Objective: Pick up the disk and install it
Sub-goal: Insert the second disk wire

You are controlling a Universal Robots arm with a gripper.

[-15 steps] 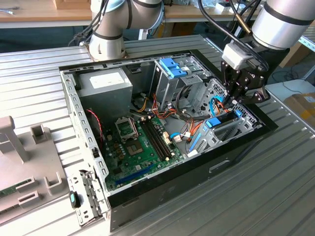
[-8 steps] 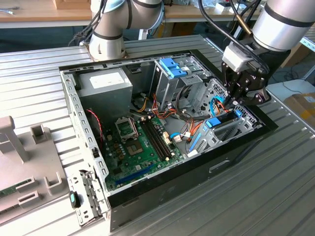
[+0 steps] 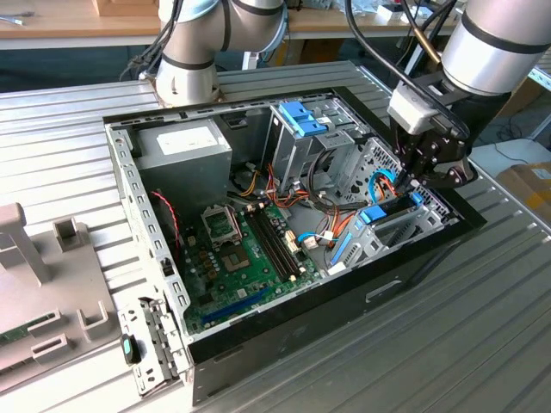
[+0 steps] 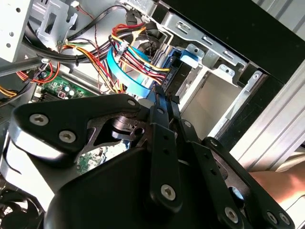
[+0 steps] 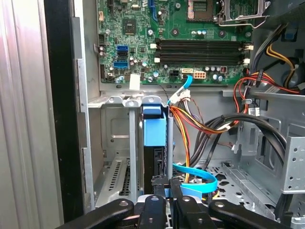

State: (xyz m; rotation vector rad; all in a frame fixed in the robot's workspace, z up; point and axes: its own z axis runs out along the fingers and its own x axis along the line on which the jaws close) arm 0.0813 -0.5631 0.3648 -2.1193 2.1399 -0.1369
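The disk (image 5: pixel 155 138) stood on edge in the drive bay (image 5: pixel 114 143) directly ahead of the gripper (image 5: pixel 162 183), its light-blue rail end facing up and most of its body already sunk between the bay's metal walls. In the first wrist view the gripper's two fingers (image 5: pixel 155 180) stood close together over the near edge of the disk, seemingly pinching or pressing it, though I could not tell for certain whether they gripped it or merely rested against it. In the exterior view the gripper (image 3: pixel 411 183) hung low inside the open computer case (image 3: pixel 129 198), at the bay on the far side from the power supply (image 3: pixel 182 146). Judged from this, the pick-up was done and the installing step was in hand, the disk partly seated. Beyond the gripper lay the motherboard (image 5: pixel 181 43), and beside it a flat blue data cable (image 5: pixel 198 176) and bundled coloured wires (image 5: pixel 200 124). The case sat on the ribbed metal desk (image 3: pixel 482 327). No brand, label or writing could be read.
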